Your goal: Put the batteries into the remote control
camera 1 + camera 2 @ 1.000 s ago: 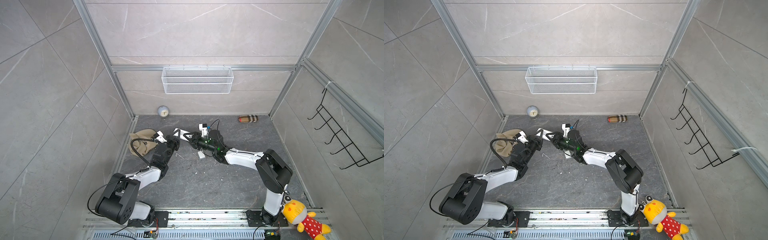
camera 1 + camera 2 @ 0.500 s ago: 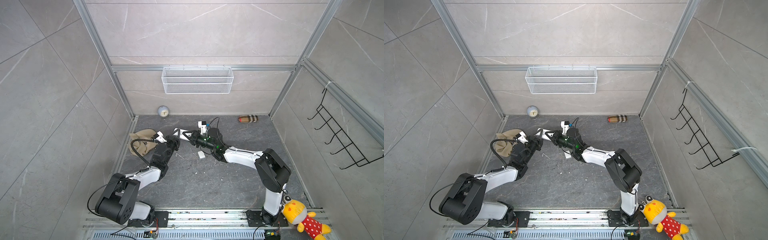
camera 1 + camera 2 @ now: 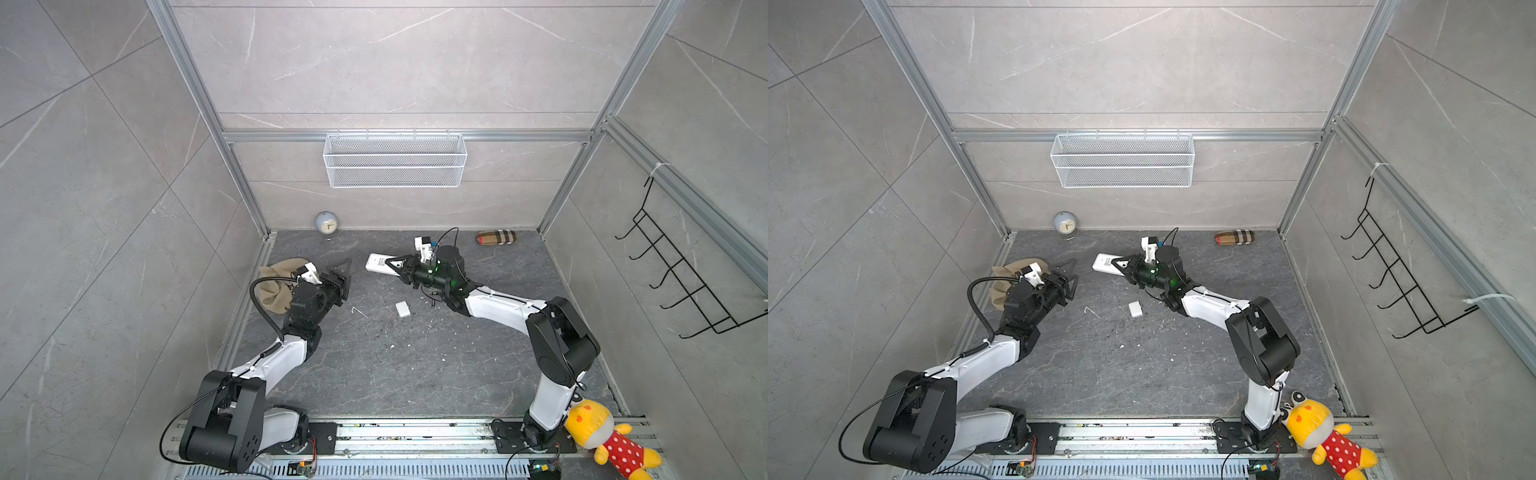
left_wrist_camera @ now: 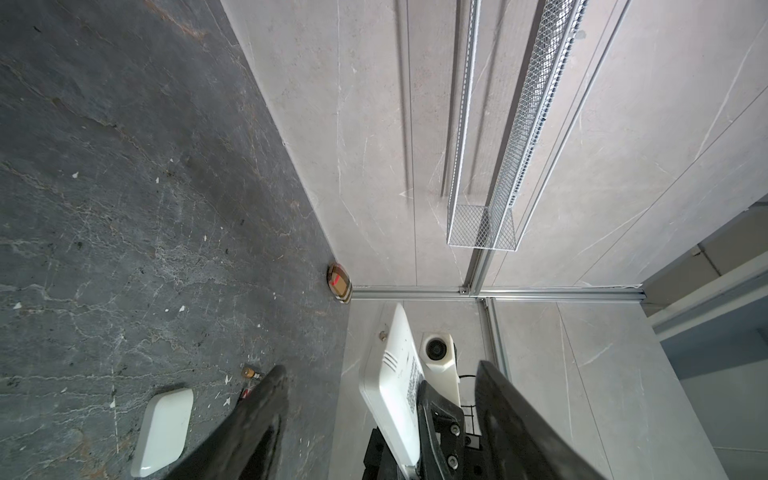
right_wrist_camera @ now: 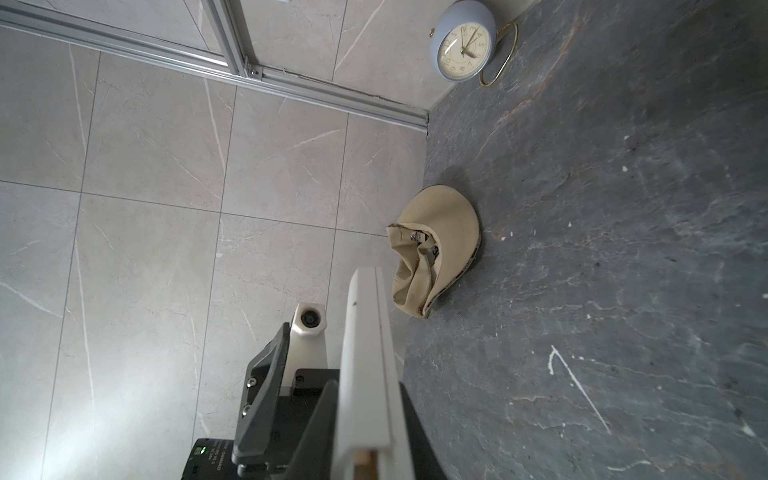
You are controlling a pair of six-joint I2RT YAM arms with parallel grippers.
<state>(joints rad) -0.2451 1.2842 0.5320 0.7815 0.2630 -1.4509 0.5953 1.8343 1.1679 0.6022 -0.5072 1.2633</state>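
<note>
Floor (image 3: 415, 374), rear wall: clock (image 3: 326, 223) left of centre, pouch (image 3: 496, 237) right.
Left edge: cap (image 3: 274, 284), beside left arm's wrist.
Mid-rear: remote control (image 3: 376, 263) raised off floor, in right gripper (image 3: 392, 266); left gripper (image 3: 348, 276) apart, to its left.
Before remote control: cover (image 3: 402, 309) flat on floor, battery (image 4: 248, 371) near it.
Rear wall: basket (image 3: 395, 160).
Right wall: hook rack (image 3: 683, 264).
Front right corner: toy (image 3: 611, 440) beside right arm's base.

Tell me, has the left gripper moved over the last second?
Yes. The left gripper has opened, let go of the remote control and drawn back slightly toward the beige cap; the right gripper now holds it.
</note>
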